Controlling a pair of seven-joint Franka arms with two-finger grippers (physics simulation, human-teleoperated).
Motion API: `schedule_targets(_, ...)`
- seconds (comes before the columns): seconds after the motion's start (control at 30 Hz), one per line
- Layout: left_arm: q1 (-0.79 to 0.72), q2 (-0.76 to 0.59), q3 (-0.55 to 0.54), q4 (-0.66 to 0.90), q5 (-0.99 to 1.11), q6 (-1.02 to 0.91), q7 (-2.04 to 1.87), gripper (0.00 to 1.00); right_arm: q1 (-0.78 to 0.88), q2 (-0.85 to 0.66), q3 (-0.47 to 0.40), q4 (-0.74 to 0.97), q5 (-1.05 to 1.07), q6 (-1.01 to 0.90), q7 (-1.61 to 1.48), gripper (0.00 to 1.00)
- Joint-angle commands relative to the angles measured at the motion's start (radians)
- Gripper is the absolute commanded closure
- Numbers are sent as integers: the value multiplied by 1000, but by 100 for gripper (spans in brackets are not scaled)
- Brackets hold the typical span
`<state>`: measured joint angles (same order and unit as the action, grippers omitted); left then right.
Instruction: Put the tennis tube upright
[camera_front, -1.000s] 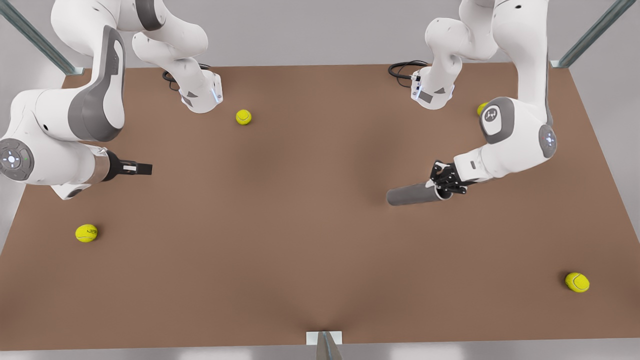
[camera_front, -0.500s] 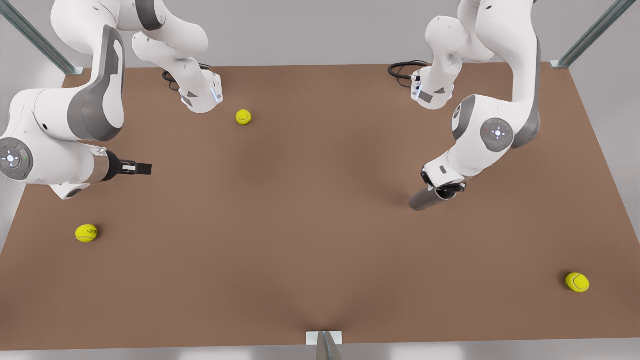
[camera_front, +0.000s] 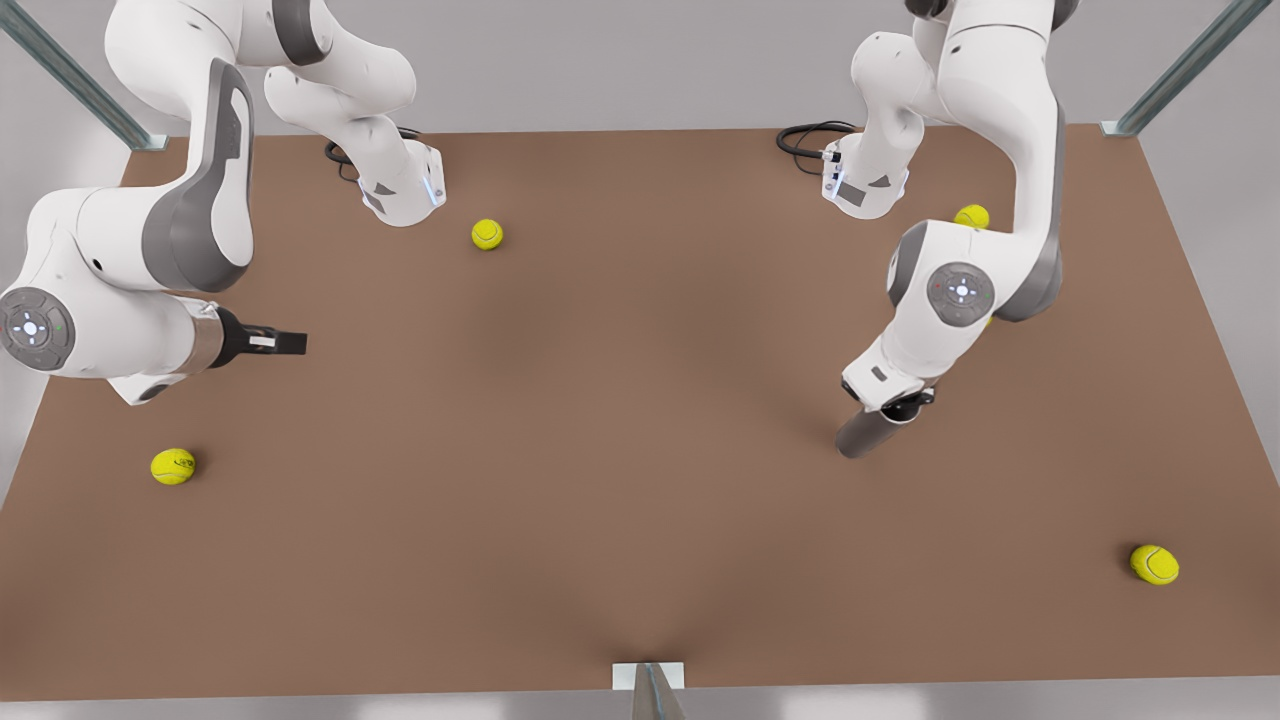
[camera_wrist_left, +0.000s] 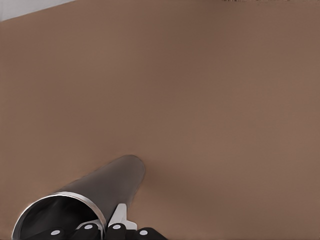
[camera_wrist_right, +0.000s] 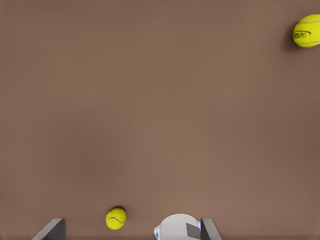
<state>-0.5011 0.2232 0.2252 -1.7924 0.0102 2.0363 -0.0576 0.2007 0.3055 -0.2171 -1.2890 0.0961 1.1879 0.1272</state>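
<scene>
**Tube clamped at its open end, leaning over the table**

Front view: I am seeing the left gripper (camera_front: 900, 405) clenching the upper end of the tennis tube (camera_front: 865, 436). The tube is slanting down and away from the fingers toward the front view's left, not upright. I cannot tell whether its lower end is touching the table (camera_front: 640, 480). Bare brown surface is lying open all around the tube, and the table's edges are sitting well apart from it. I am counting five tennis balls: one (camera_front: 971, 216) behind the tube past the arm's elbow, one just peeking out from behind that arm, one (camera_front: 1154, 564) well off toward the near corner on the front view's right, and two (camera_front: 487, 234) (camera_front: 173, 466) far across from the tube. The right gripper (camera_front: 285, 342) is waiting over there too, well apart from the tube.

Left wrist view: the fingers (camera_wrist_left: 118, 226) are pinching the tube's bright rim (camera_wrist_left: 75, 197), with the dark hollow mouth beside them and the grey body running out over bare table.

Right wrist view: the right gripper's fingertips (camera_wrist_right: 51, 230) are standing spread apart, grasping nothing. I am counting two balls (camera_wrist_right: 116, 218) (camera_wrist_right: 306, 30) and one arm base (camera_wrist_right: 175, 227).
</scene>
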Motion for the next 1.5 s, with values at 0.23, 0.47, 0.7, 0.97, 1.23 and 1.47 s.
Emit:
schedule_targets(0.23, 1, 10, -3, 1, -9, 12, -140, 35, 2, 4, 1, 0, 2, 2, 6, 0)
schedule_targets(0.47, -1, 10, -3, 14, -9, 1, -140, 17, 2, 4, -1, 2, 7, 2, 2, 0)
schedule_targets(0.7, -2, 7, -24, 60, -9, -51, -160, 0, 0, 6, -4, 2, 7, 1, -4, 0)
schedule_targets(0.97, 3, -12, 8, 340, 8, -409, -134, 0, 0, 4, -4, 2, 7, 1, -4, 0)
schedule_targets(1.23, 358, -28, -377, 436, 106, -467, -114, 0, -1, -3, -4, 2, 7, 2, -7, 0)
schedule_targets(1.47, 374, -27, -402, 436, 136, -469, -116, 0, -3, -55, 1, -7, -6, 35, -8, 0)
